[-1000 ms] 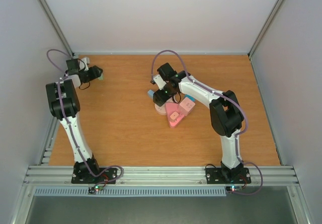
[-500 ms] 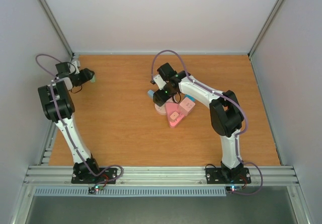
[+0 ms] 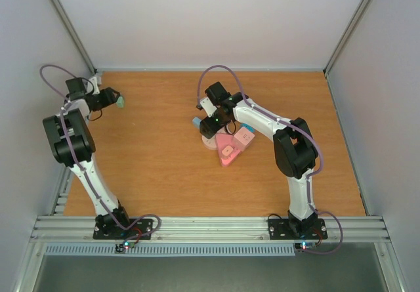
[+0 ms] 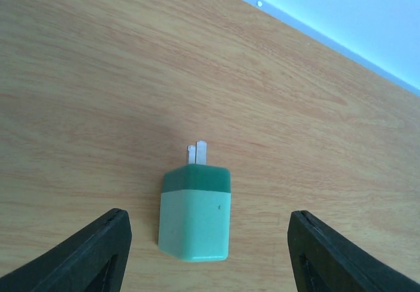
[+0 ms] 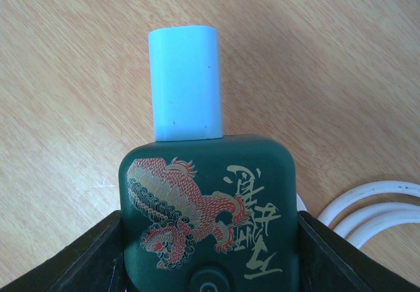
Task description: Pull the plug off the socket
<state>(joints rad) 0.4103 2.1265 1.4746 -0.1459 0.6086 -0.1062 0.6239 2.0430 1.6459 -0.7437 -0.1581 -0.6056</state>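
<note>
I see the left gripper standing wide open, holding nothing. The green plug lies on the wooden table between its fingers without touching them, metal prongs pointing away. The right gripper is closed on both sides of the dark green socket with a dragon print. A light blue plug sits in the socket's far end.
</note>
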